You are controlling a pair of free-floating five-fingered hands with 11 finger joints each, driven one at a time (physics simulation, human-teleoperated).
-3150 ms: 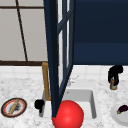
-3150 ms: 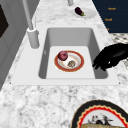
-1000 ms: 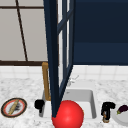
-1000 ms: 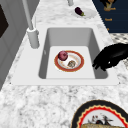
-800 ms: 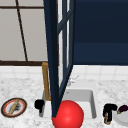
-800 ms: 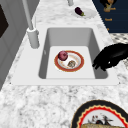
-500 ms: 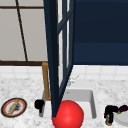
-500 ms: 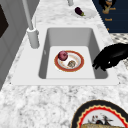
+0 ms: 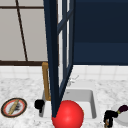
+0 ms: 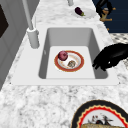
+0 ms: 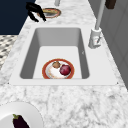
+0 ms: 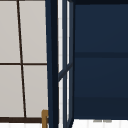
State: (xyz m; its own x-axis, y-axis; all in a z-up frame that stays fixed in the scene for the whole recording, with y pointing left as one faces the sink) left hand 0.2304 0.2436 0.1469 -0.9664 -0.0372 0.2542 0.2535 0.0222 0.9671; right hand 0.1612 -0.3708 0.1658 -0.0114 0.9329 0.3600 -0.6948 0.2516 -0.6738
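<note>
The left hand [image 10: 110, 58], fingers curled and holding nothing, hangs over the sink's [image 10: 100, 50] rim and might bump it.

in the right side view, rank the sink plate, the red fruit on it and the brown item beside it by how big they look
1. sink plate
2. red fruit
3. brown item

All three sit together, so nearness to the camera hardly skews this.

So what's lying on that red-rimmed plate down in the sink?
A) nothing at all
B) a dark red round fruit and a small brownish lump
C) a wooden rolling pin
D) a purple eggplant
B: the red-rimmed plate in the sink basin carries a dark red round fruit and a small brownish lump beside it.
</note>
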